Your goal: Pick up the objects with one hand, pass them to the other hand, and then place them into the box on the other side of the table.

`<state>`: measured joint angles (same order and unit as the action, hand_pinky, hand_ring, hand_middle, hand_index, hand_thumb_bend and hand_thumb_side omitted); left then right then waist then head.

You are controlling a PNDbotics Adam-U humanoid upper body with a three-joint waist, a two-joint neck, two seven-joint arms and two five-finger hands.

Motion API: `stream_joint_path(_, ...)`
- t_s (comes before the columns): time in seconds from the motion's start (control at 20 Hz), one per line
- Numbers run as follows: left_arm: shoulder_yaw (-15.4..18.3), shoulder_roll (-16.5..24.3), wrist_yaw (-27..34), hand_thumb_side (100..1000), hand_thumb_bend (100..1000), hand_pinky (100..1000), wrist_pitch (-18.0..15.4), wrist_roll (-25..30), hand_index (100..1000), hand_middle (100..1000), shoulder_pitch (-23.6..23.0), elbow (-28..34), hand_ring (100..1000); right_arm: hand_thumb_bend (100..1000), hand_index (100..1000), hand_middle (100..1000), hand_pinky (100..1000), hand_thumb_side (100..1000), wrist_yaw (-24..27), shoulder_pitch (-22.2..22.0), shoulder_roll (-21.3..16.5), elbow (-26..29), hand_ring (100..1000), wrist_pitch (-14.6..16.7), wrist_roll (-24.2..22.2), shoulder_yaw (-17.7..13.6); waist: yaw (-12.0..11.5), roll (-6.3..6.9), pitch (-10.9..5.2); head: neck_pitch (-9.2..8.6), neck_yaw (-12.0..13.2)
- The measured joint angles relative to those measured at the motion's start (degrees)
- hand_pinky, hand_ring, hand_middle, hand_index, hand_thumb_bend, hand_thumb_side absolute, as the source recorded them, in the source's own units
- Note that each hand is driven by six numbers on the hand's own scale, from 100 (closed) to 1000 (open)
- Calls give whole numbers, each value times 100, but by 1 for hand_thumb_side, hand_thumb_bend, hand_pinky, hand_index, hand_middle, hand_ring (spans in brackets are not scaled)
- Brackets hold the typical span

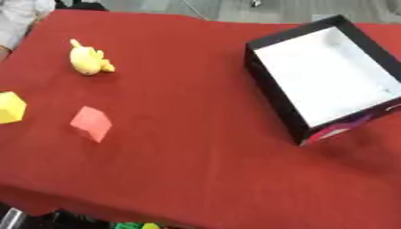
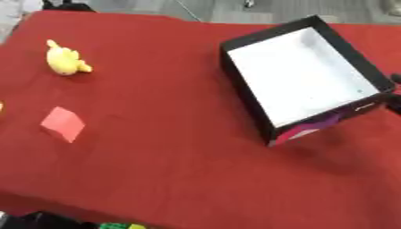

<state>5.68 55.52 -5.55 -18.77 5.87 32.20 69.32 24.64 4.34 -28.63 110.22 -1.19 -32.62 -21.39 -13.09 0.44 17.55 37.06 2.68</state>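
Part of your right hand is showing at the right edge; left of the box (image 1: 275,96), a yellow toy (image 1: 88,60), red block (image 1: 91,124) and edge-cropped yellow block (image 1: 10,107) are lying.

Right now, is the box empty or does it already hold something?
Empty: the box shows only its bare white floor, nothing inside.

A red cloth (image 1: 196,147) is spread over the table. Grey floor (image 2: 235,9) is seen beyond its far edge. Small green and yellow items (image 1: 133,225) are partly seen below the near edge, towards the near left corner.
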Motion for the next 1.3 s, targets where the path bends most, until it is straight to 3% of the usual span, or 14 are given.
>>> stream_joint_path(0.25, -62, 314, -219, 590, 380, 911, -227, 650, 833, 736, 179, -369, 874, 100, 986, 1000, 1000, 531, 72, -49, -97, 108, 911, 172, 35, 31, 7, 0, 0, -38, 96)
stream_joint_path(0.35, -94, 378, -329, 577, 451, 926, -274, 923, 840, 749, 287, -526, 880, 100, 985, 1000, 1000, 528, 112, -83, -140, 142, 911, 221, 45, 38, 12, 0, 0, -38, 105)
stream_joint_path(0.55, -135, 419, -551, 551, 491, 925, -358, 1539, 844, 754, 498, -873, 887, 100, 985, 1000, 1000, 529, 184, -85, -196, 148, 911, 266, 55, 67, 16, 0, 0, -38, 123)
stream_joint_path(0.6, -135, 420, -586, 472, 556, 926, -381, 1660, 840, 761, 539, -945, 899, 100, 986, 1000, 1000, 530, 190, -85, -196, 149, 912, 270, 54, 70, 12, 0, 0, -38, 123)
stream_joint_path(0.65, -136, 420, -629, 447, 573, 925, -404, 1771, 837, 763, 574, -1012, 900, 100, 986, 1000, 1000, 530, 192, -85, -196, 149, 912, 271, 51, 71, 9, 0, 0, -38, 123)
stream_joint_path(1.3, -312, 375, -1689, 211, 591, 919, -618, 2918, 822, 791, 1215, -1662, 901, 100, 985, 1000, 1000, 521, 84, -84, -194, 149, 912, 321, -43, 119, 7, -3, 3, 20, 157)
